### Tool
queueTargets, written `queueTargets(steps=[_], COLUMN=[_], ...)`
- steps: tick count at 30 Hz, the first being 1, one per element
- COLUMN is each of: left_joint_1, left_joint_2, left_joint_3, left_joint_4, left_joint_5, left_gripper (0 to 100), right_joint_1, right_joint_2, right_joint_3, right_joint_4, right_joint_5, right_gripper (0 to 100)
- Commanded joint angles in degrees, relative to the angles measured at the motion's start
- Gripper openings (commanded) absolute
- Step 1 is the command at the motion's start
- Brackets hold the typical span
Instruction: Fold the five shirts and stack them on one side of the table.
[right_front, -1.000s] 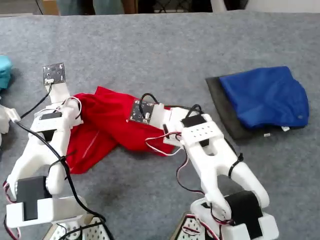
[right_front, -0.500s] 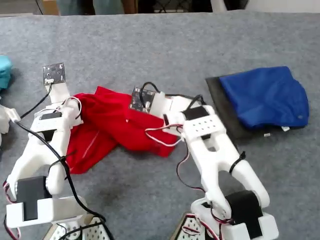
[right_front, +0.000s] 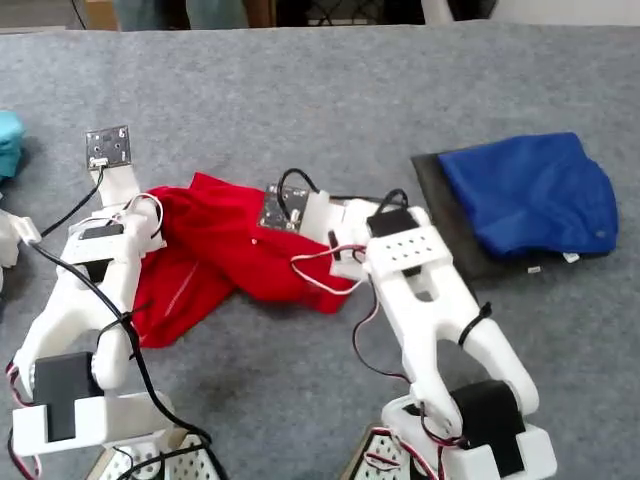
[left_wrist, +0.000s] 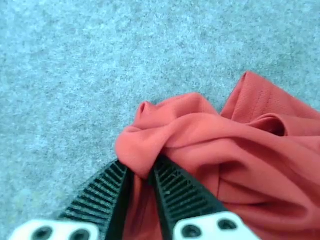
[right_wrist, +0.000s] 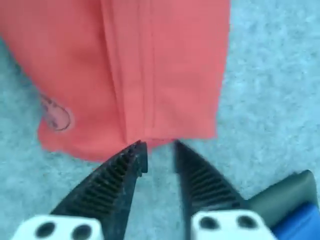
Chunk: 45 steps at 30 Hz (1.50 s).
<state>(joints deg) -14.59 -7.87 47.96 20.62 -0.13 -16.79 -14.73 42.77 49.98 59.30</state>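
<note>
A crumpled red shirt (right_front: 225, 250) lies left of the table's middle. My left gripper (left_wrist: 142, 167) is shut on a bunched fold of the red shirt (left_wrist: 210, 145) at its far left corner, just above the grey cloth. My right gripper (right_wrist: 158, 146) stands narrowly open at the hem of the red shirt (right_wrist: 150, 65) on its right side, with bare table between the fingertips. In the high view the right arm (right_front: 400, 255) covers that hem. A folded blue shirt (right_front: 530, 195) rests on a folded dark grey shirt (right_front: 440, 205) at the right.
A teal shirt (right_front: 8, 140) shows at the far left edge. The grey cloth-covered table (right_front: 320, 90) is bare along its far edge. The blue shirt (right_wrist: 300, 220) lies close beside my right gripper.
The right arm has shifted a little toward the far side over the red shirt's right edge. The left arm and its held fold have stayed put.
</note>
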Motion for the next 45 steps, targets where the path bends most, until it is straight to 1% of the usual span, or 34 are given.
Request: queueTargets(steps=[1,6,20,25,29,35,41,45], left_joint_1=[0.75,0.75,0.75,0.75,0.75,0.75,0.75,0.75], left_joint_2=[-0.44,-0.35,-0.26,-0.26,-0.26,-0.26,-0.26,-0.26], left_joint_3=[-1.27,-1.36,-1.45,-1.36,-1.36,-1.45,-1.45,-1.45], left_joint_4=[-0.44,-0.44,-0.44,-0.44,-0.44,-0.44,-0.44,-0.44], left_joint_5=[-0.35,-0.35,-0.35,-0.44,-0.44,-0.44,-0.44,-0.44], left_gripper=[3,3,3,3,3,3,3,3], right_joint_1=[0.70,0.62,0.53,-1.58,-3.78,-3.96,-3.69,-3.60], right_joint_2=[-0.40,-0.13,-0.57,-0.57,-0.57,-0.13,1.01,5.05], right_joint_3=[2.33,4.62,6.55,6.46,6.55,6.55,7.87,6.99], right_joint_4=[-3.87,-5.27,-4.92,-4.84,-5.01,-5.36,-13.36,-15.38], right_joint_5=[0.70,0.70,0.70,0.79,0.79,0.79,0.88,0.88], right_gripper=[16.3,16.5,16.8,17.0,20.5,20.8,20.5,20.4])
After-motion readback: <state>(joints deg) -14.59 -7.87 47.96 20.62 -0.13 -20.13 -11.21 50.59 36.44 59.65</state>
